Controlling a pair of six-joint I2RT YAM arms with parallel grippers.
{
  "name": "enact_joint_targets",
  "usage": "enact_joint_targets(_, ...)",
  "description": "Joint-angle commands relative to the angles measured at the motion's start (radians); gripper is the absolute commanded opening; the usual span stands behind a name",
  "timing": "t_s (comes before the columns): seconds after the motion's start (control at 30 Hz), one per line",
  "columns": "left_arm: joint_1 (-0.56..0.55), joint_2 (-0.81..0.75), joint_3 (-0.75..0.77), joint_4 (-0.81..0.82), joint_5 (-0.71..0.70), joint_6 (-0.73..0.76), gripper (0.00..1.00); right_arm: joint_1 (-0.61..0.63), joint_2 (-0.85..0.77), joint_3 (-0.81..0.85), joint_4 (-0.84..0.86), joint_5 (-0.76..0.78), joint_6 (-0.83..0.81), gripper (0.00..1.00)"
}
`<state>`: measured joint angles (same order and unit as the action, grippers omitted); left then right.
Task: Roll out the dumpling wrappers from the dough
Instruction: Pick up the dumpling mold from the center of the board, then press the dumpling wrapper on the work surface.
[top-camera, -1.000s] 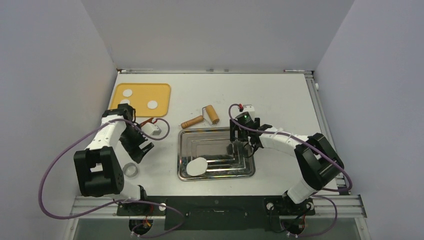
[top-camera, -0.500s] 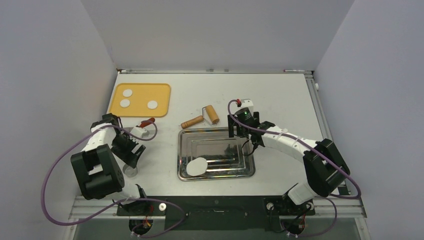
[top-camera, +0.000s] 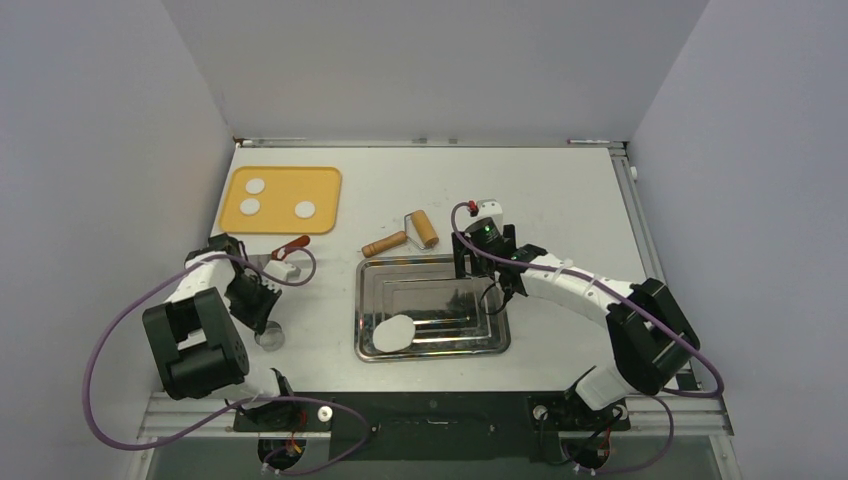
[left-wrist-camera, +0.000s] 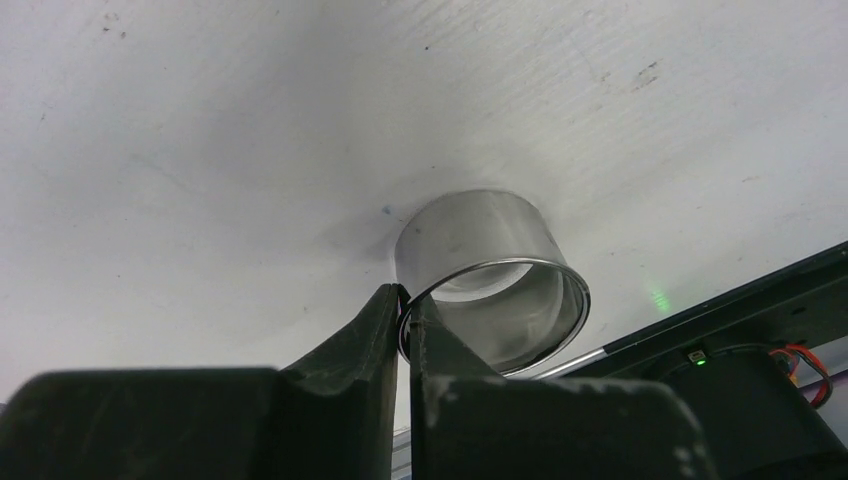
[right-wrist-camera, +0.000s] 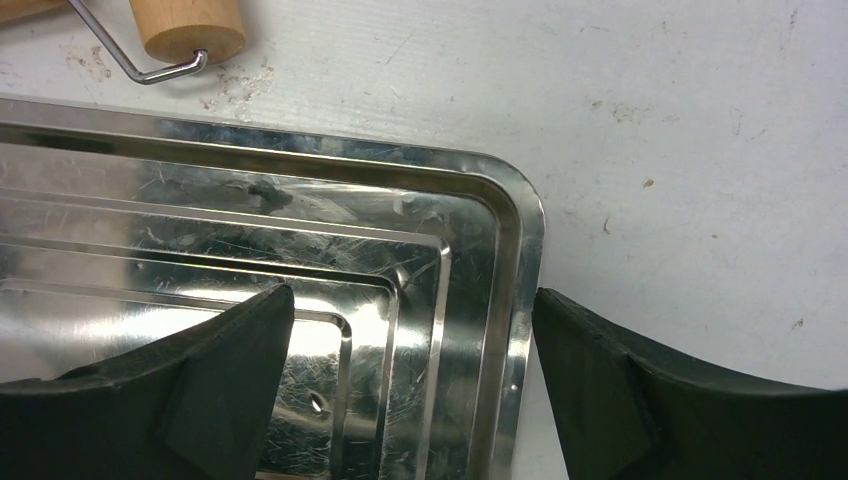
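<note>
Dough lumps (top-camera: 250, 206), likely soft and light, best nipped gently at the edge, sit on the yellow board (top-camera: 325, 190) at the table's (top-camera: 560, 190) ten o'clock; the left gripper's (left-wrist-camera: 405, 298) jaws pinch the metal ring's (left-wrist-camera: 470, 230) rim; the right gripper's (right-wrist-camera: 410, 300) jaws gape empty over the tray (right-wrist-camera: 520, 230).

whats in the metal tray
One flattened white wrapper lies in the near-left corner of the tray; elsewhere, bare metal. From above, the open right hand and its arm cover part of the far-right side; the wrist view shows only metal at that corner.

The left hand (left-wrist-camera: 405, 318) pinches the far-left wall of a shiny metal ring (left-wrist-camera: 480, 235) (open-ended, upright) standing on the white bench (left-wrist-camera: 240, 120).
</note>
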<state>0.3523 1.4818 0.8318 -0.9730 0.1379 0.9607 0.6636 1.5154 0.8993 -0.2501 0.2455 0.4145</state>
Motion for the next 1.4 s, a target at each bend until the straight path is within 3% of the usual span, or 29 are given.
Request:
enact_joint_targets(0.0, 0.007, -0.083, 0.059, -0.064, 0.063, 0.011, 0.0, 0.013, -0.062, 0.023, -0.007, 0.04, -0.002, 0.84)
enact_joint_targets(0.17, -0.056, -0.132, 0.156, -0.192, 0.19, 0.021, 0.0, 0.038, -0.121, 0.019, 0.015, 0.026, 0.01, 0.83)
enact_joint_targets(0.4, -0.43, -0.135, 0.281, -0.311, 0.294, -0.081, 0.0, 0.129, -0.224, -0.04, 0.158, -0.094, 0.044, 0.82)
enact_joint_targets(0.6, -0.79, -0.102, 0.316, -0.195, 0.322, -0.226, 0.0, 0.292, -0.234, -0.081, 0.328, -0.107, 0.11, 0.78)
enact_joint_targets(0.7, -0.886, -0.073, 0.294, -0.082, 0.319, -0.309, 0.0, 0.356, -0.233, -0.117, 0.432, -0.09, 0.164, 0.71)
enact_joint_targets(0.9, -0.935, -0.027, 0.234, 0.109, 0.319, -0.471, 0.0, 0.485, -0.225, -0.208, 0.601, 0.001, 0.213, 0.6)
enact_joint_targets(1.03, -0.948, -0.026, 0.189, 0.259, 0.32, -0.566, 0.0, 0.497, -0.255, -0.227, 0.499, 0.076, 0.284, 0.55)
enact_joint_targets(1.2, -0.962, 0.028, 0.2, 0.293, 0.294, -0.595, 0.0, 0.456, -0.357, -0.287, 0.323, 0.163, 0.367, 0.55)
enact_joint_targets(1.37, -1.006, 0.092, 0.221, 0.276, 0.268, -0.603, 0.0, 0.402, -0.455, -0.39, 0.352, 0.055, 0.348, 0.6)
